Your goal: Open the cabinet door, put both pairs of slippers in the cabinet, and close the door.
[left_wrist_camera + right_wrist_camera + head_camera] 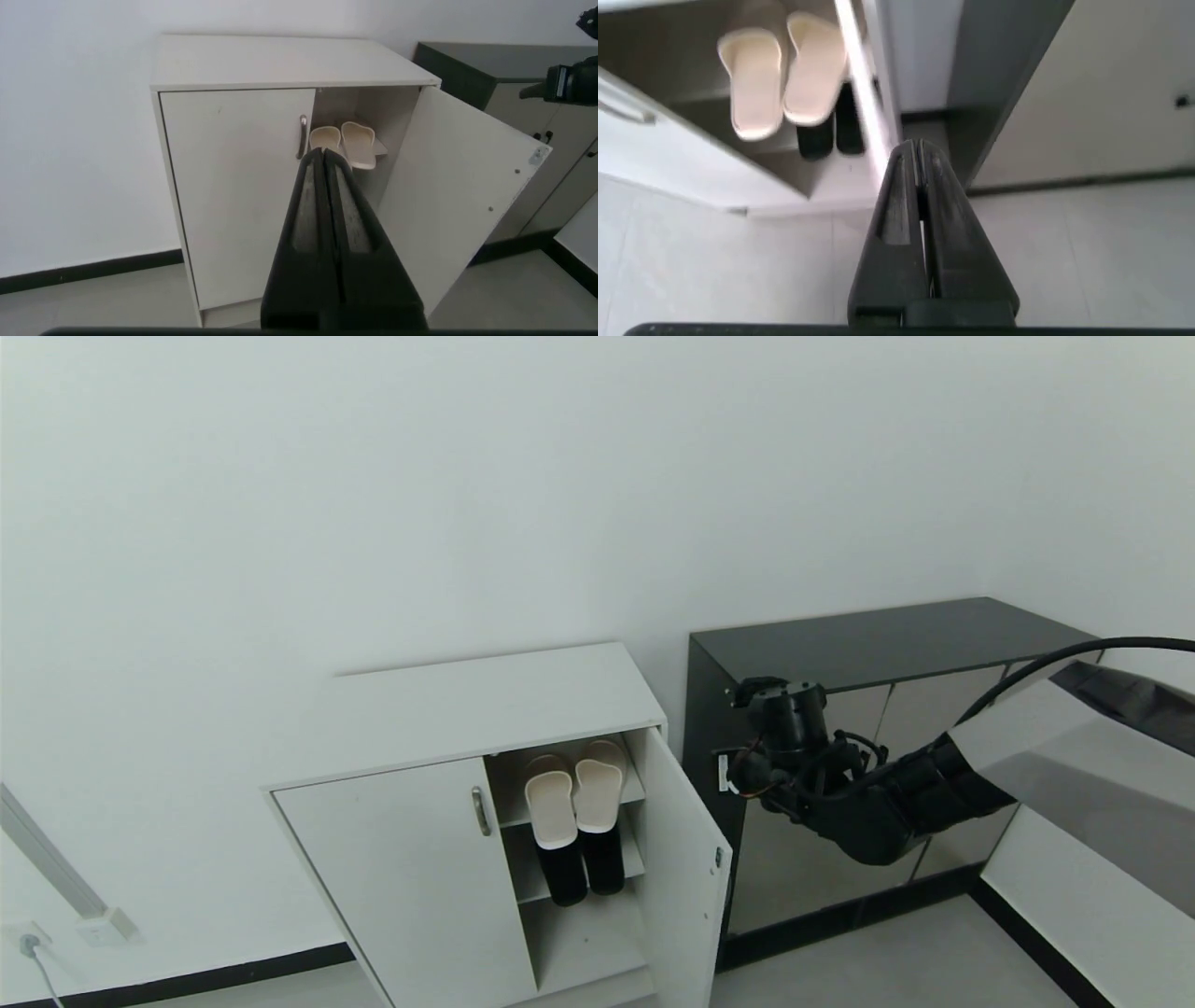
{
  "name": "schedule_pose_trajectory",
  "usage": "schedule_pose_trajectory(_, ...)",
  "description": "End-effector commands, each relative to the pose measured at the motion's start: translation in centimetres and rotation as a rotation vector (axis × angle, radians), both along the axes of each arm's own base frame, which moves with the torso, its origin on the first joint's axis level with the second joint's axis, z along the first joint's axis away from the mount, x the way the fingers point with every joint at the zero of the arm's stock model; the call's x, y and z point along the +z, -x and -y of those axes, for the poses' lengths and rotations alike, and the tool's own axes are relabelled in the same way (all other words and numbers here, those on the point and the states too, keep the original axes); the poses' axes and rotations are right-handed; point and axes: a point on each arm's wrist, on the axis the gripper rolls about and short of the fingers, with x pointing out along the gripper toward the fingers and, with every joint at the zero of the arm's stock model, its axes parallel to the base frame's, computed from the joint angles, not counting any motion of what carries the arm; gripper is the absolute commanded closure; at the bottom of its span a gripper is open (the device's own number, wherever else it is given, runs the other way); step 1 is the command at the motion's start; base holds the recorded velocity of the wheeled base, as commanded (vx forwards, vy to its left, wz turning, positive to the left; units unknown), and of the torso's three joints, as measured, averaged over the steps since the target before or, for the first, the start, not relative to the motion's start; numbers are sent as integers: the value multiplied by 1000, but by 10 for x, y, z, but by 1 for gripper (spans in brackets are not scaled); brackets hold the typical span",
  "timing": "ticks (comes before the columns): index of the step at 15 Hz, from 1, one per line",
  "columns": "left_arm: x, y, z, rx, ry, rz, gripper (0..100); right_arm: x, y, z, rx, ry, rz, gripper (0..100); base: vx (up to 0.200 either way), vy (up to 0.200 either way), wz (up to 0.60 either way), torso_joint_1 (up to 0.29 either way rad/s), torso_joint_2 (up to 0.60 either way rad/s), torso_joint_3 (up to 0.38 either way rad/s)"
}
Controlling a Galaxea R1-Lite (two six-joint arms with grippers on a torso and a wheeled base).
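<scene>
The white cabinet (485, 700) stands against the wall with its left door (411, 877) closed and its right door (681, 859) swung open. Inside, a beige pair of slippers (574, 793) leans on the upper shelf and a black pair (583, 868) stands on the shelf below. My right gripper (742, 773) is shut and empty, just beyond the outer face of the open door; its tip (920, 147) sits close to the door's edge (864, 84). Facing the cabinet's front, my left gripper (323, 154) is shut and empty well back from it.
A dark cabinet (887, 644) with glossy doors stands directly right of the white one, close behind the open door. A wall socket with a cable (28, 943) is at the far left. Bare grey floor (887, 961) lies in front.
</scene>
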Motion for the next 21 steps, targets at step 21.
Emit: schedule_pose_trajectory(21, 0, 0, 0, -2, 1, -1, 100, -13, 37, 4, 121, 113, 55, 100, 0, 0, 114, -1, 0, 1)
